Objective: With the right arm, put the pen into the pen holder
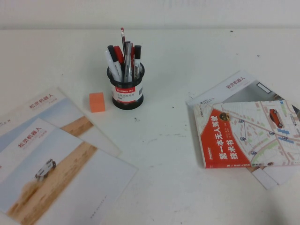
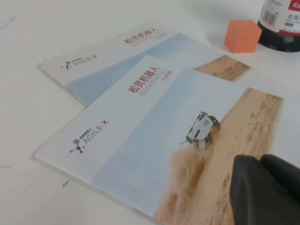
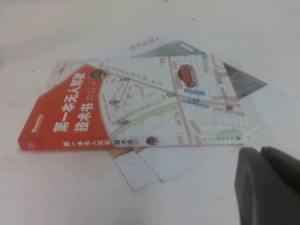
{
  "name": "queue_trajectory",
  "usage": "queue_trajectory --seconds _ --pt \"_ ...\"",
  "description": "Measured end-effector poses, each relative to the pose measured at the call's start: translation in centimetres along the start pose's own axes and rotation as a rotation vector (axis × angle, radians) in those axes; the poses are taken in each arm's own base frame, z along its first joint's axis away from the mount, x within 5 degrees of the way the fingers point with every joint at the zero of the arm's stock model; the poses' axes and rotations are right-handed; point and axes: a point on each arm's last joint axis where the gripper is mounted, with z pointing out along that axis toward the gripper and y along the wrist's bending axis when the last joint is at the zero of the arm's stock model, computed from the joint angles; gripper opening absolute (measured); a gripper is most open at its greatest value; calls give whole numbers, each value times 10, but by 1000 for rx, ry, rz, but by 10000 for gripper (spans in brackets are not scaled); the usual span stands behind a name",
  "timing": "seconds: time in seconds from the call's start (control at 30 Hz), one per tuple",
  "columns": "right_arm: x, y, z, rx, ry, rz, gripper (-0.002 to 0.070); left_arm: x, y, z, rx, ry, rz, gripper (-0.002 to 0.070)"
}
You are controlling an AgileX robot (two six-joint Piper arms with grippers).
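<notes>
slim silver-grey metallic pen [image 1: 128, 60] stood in round black mesh pen holder [image 1: 125, 93].
left gripper [image 2: 267, 187] over brochures [image 2: 154, 140], right gripper [image 3: 269, 183] near book [image 3: 136, 108]; jaw state of both: shut.

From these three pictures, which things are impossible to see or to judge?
- Silver pen: high view; stands in the pen holder among markers, its lower part hidden by the mesh wall.
- Left gripper: left wrist view; cut off by the picture's edge above the brochures; absent from the high view.
- Right gripper: right wrist view; likewise cut off, near the orange book.
- Holder label text: too small.
</notes>
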Motion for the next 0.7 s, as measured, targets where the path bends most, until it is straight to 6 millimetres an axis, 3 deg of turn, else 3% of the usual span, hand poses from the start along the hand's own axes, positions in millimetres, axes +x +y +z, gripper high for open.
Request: queue_trajectory --seconds 0.7 --pt "1 0 0 0 15 95 -19 0 0 0 0 0 0 -1"
